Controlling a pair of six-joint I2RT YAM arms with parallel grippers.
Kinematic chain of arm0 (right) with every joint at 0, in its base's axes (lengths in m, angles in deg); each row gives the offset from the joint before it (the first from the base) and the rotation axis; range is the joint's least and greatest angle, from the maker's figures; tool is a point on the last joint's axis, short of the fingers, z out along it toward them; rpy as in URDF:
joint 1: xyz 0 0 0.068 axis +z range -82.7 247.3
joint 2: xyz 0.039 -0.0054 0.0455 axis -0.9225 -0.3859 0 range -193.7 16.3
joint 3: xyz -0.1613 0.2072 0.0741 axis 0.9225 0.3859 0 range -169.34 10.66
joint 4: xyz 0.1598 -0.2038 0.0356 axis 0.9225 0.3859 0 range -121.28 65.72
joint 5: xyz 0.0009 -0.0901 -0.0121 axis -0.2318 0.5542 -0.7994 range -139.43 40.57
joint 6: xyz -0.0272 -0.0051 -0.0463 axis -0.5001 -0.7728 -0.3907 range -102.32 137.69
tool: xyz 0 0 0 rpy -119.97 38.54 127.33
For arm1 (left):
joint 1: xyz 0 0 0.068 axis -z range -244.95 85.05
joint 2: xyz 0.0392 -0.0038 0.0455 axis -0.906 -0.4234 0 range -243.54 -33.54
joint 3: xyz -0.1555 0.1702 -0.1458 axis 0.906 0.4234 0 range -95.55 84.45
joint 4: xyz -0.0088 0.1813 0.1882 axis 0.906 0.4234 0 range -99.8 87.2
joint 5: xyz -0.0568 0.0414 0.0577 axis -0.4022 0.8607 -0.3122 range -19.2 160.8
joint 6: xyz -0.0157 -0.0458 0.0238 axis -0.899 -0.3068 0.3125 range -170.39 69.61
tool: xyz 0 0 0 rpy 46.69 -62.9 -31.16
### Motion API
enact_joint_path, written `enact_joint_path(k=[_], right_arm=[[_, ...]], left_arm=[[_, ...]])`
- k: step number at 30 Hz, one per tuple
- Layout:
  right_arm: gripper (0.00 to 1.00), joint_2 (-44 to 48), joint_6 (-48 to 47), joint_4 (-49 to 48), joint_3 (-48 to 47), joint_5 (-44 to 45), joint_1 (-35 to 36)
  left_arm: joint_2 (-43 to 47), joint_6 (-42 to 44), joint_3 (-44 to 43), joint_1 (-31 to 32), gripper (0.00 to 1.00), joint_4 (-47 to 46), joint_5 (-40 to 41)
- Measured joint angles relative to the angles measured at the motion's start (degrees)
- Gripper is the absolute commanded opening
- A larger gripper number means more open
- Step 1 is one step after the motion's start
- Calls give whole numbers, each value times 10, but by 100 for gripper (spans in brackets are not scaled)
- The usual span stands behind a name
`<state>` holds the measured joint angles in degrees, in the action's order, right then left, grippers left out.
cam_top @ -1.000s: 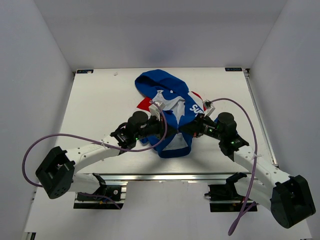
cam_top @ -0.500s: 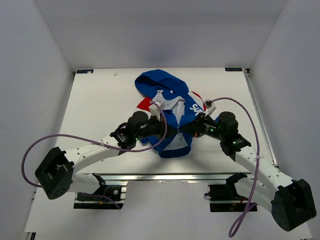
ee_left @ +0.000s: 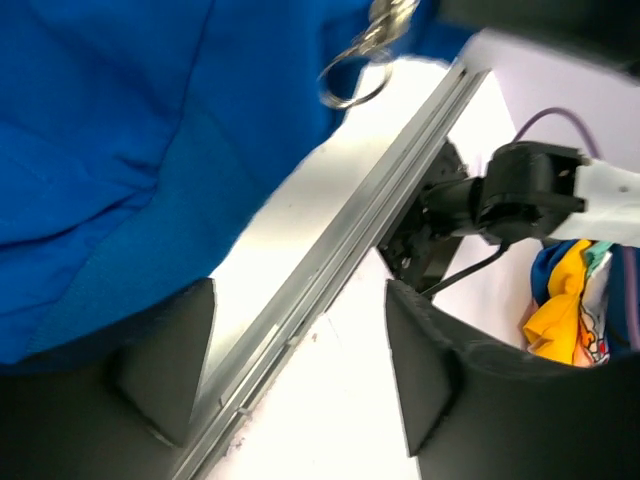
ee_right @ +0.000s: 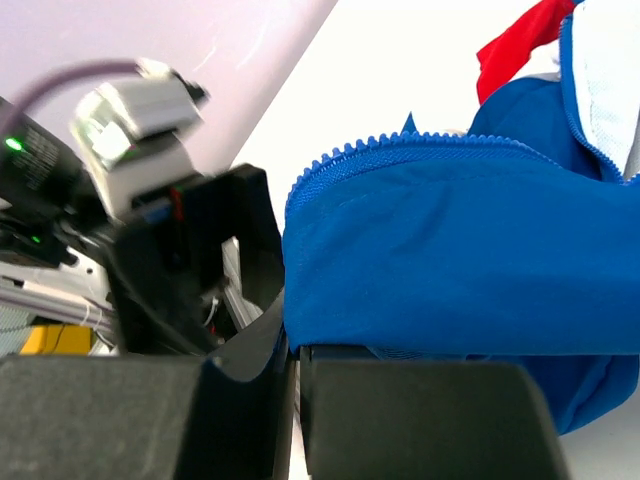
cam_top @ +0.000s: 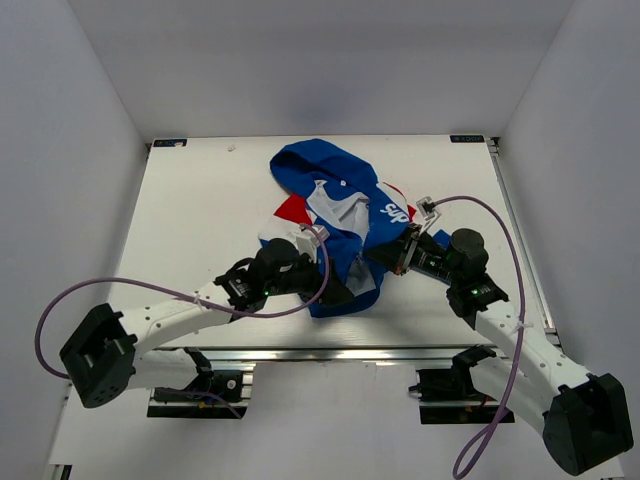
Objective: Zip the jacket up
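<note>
The blue jacket (cam_top: 335,180) lies mid-table with its hood at the far side and its front parted, showing white lining (cam_top: 338,210). My left gripper (cam_top: 338,292) hovers open by the jacket's near hem and holds nothing. In the left wrist view the left gripper (ee_left: 300,290) frames bare table, with blue fabric (ee_left: 120,150) and a metal zipper ring (ee_left: 358,72) above it. My right gripper (cam_top: 386,259) is shut on the jacket's right front edge. In the right wrist view the right gripper (ee_right: 293,345) pinches blue cloth below the zipper teeth (ee_right: 420,143).
An aluminium rail (cam_top: 330,354) runs along the table's near edge and crosses the left wrist view as the rail (ee_left: 330,250). Purple cables (cam_top: 180,293) trail from both arms. A yellow patterned cloth (ee_left: 565,300) lies beyond the table edge. White walls enclose the table.
My left gripper has opened, let go of the jacket and drawn back toward the near edge. The jacket's lower front has dropped and shifted. The right arm moved slightly up, still gripping.
</note>
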<state>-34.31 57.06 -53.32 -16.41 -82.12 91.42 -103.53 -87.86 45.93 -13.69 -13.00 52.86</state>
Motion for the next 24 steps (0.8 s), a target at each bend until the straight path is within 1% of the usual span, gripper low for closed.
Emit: enact_joint_path(k=[2,8,14,17,20,24], right_arm=[[0,-1,-4,3,0,-9,0],[0,-7,-19,27,0,-37,0],[0,-12,-28,42,11,-62,0],[0,-18,-32,47,14,-73,0],[0,-26,-37,57,15,-86,0],[0,-36,-40,64,15,-98,0]], left_arm=[[15,-6,1,0,82,-2,5],[26,-27,21,-13,83,-25,0],[22,-69,76,-67,88,-89,-53],[5,-91,90,-95,94,-130,-85],[-19,-105,90,-103,98,-169,-112],[-61,-119,89,-106,98,-217,-149]])
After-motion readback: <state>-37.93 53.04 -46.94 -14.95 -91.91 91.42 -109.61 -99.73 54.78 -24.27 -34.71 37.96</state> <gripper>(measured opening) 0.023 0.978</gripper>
